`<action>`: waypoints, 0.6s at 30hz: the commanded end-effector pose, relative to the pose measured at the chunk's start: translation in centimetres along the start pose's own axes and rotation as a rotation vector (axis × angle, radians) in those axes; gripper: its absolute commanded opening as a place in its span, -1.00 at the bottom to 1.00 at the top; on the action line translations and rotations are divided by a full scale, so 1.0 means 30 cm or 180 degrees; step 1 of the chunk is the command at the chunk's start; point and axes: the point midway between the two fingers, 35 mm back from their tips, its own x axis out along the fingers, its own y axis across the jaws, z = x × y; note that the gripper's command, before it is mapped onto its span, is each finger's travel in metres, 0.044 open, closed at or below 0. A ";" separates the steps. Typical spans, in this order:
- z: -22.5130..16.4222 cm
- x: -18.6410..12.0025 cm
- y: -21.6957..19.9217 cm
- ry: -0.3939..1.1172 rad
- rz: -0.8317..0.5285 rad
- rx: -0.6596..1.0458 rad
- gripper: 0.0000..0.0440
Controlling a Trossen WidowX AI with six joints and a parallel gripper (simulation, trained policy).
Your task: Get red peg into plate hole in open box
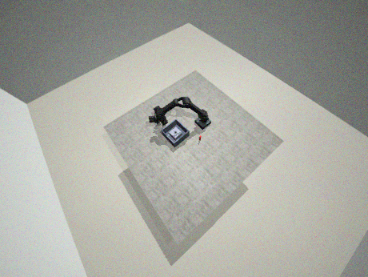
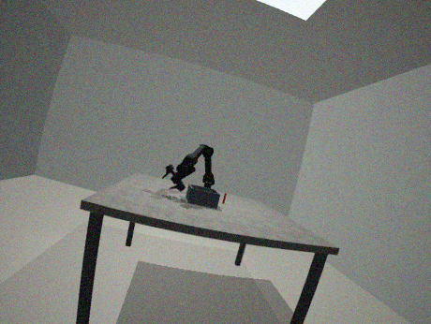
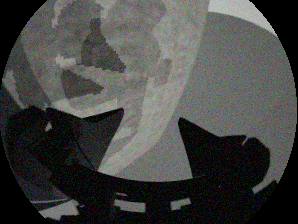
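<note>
The red peg (image 1: 200, 138) (image 2: 224, 198) stands upright on the table, to the right of the box, and is not visible in the wrist view. The dark blue-grey open box (image 1: 182, 139) (image 2: 202, 197) has a pale plate (image 1: 178, 130) at its bottom, with a small dark spot near the middle. My gripper (image 1: 158, 121) (image 2: 171, 184) (image 3: 152, 116) is open, with nothing between its fingers. It is beyond the box's left side, away from the peg, and points off to the side. Whether the fingers touch anything is too small to tell.
The arm's base (image 1: 202, 123) stands behind the box, close to the peg. The arm arches above and behind the box. The table top (image 1: 192, 176) (image 2: 262, 225) has its far edge in the wrist view. Shadows of the arm fall beside the box.
</note>
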 end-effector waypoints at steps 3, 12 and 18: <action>0.004 -0.065 0.003 -0.0129 0.0059 0.0041 1.00; 0.004 -0.373 0.117 -0.0652 0.0351 0.0277 1.00; -0.046 -0.585 0.257 -0.0916 0.0687 0.0527 1.00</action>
